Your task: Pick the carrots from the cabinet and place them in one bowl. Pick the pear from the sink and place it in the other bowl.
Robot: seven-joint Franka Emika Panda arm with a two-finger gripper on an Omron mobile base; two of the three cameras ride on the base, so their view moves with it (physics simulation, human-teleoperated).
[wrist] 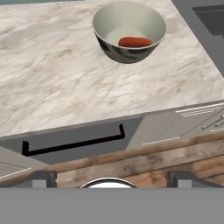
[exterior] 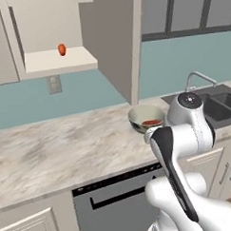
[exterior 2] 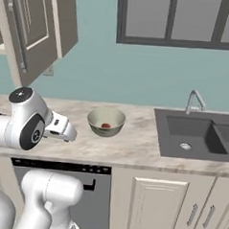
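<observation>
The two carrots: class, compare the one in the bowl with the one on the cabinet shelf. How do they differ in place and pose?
The carrot in the bowl lies low on the counter, inside the bowl; the carrot on the shelf sits high in the open cabinet. The bowl carrot lies flat and shows its length; the shelf carrot looks short, seemingly seen end-on. Both are small and orange-red.

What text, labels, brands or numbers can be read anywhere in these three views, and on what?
None: no lettering shows on the bowl, the carrot in it, the dishwasher front, the cabinet, the sink or the counter.
</observation>
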